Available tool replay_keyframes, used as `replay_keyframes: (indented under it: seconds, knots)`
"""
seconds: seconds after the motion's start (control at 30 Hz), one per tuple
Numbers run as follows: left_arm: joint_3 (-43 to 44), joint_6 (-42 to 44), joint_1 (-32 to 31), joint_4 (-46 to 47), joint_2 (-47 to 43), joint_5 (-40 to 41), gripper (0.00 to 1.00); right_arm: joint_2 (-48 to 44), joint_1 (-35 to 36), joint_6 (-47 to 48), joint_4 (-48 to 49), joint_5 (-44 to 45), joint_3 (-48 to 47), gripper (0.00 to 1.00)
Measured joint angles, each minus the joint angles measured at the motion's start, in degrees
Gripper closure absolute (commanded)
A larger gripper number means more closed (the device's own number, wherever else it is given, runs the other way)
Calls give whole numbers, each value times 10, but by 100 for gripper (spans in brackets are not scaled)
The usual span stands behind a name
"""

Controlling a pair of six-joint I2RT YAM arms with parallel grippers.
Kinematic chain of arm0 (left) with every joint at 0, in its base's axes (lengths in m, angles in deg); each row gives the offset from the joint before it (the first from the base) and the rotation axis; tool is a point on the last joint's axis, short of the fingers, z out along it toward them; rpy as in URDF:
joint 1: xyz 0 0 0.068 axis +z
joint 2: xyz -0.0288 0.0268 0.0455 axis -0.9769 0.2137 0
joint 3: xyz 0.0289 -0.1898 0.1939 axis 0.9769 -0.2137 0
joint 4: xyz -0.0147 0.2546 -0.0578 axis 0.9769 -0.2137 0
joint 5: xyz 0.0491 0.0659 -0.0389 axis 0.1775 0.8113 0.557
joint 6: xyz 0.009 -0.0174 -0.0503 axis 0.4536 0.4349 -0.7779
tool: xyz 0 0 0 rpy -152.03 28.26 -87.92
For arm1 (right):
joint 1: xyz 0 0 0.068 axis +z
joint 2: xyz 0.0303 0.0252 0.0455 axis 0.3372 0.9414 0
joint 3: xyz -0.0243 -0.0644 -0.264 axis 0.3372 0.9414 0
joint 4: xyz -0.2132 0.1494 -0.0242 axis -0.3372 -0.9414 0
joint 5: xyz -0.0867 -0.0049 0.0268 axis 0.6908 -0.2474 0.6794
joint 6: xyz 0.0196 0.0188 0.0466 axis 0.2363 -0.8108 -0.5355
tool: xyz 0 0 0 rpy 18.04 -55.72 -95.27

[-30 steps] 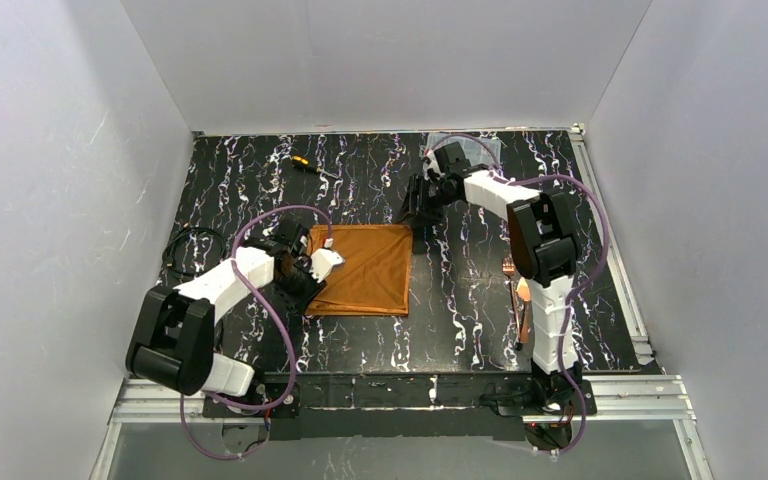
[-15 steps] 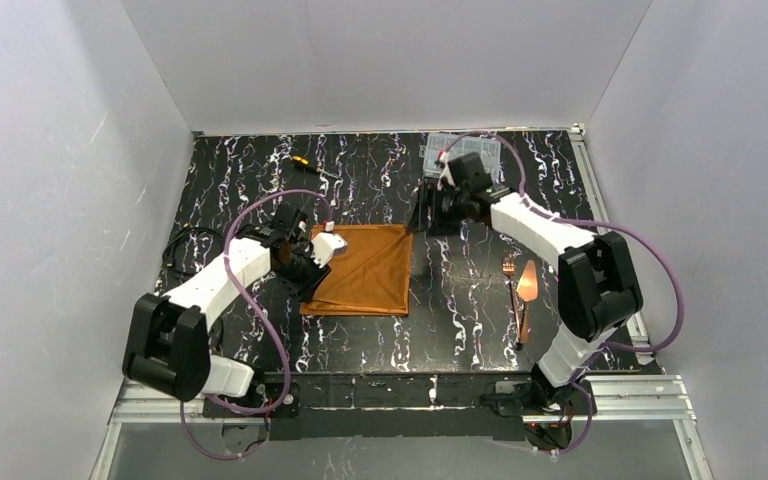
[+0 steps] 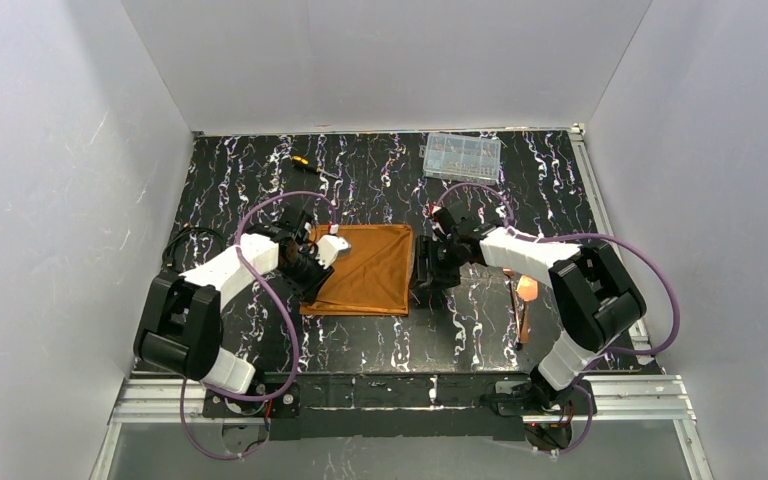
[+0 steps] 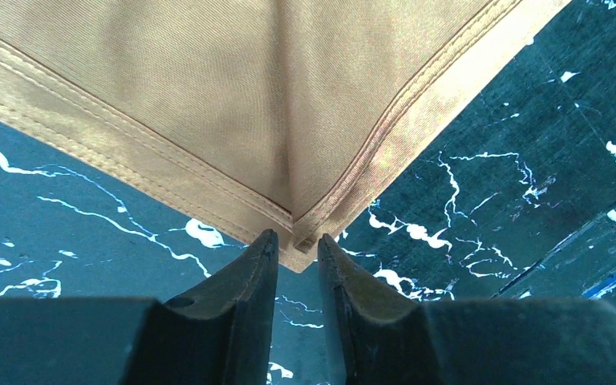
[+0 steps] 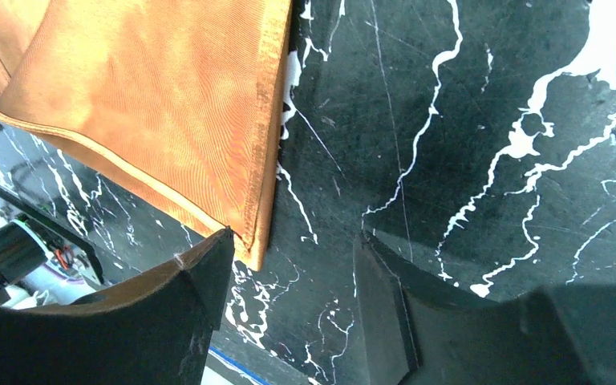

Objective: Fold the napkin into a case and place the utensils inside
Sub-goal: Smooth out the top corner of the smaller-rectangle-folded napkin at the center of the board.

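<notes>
Swung nearer, the right claw [image 5: 294, 238] gapes, napkin [image 5: 152, 104] corner just beside one finger.

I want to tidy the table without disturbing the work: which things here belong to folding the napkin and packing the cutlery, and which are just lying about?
Belongs to the job:
napkin, rust-orange, lying flat
utensils, copper-coloured, to its right

Just lying about:
screwdriver, far side
clear plastic box, far side
black cable, at the left

napkin [image 3: 365, 268]: rust-orange, plain, tone-on-tone hem
table [image 3: 460, 320]: black, white marble veins
utensils [image 3: 526, 292]: coppery, I think, half hidden
screwdriver [image 3: 305, 163]: yellow and black
box [image 3: 462, 155]: clear
</notes>
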State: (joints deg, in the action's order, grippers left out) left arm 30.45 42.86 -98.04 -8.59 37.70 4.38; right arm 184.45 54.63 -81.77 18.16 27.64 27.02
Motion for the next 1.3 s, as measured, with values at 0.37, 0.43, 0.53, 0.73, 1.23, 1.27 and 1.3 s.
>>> replay_keyframes:
  seconds: [0.37,0.43,0.53,0.73,1.23,1.27,1.3]
  knots:
    - [-22,-3,-1,10,10,-2,75,5,0,-7,4,4,-66,34]
    - [-25,-5,-1,13,10,-2,72,7,0,-7,4,4,-75,34]
    - [-27,-9,-1,13,10,-2,69,14,0,-7,4,4,-80,34]
    - [-35,-10,-1,12,0,-2,66,19,0,-8,2,5,-80,35]
    - [-37,-26,-1,16,6,2,87,19,0,-11,7,2,-79,39]
    - [-37,-27,-1,16,8,2,90,19,0,-12,9,2,-79,39]
    - [-37,-26,-1,16,9,1,92,19,0,-12,10,1,-79,39]
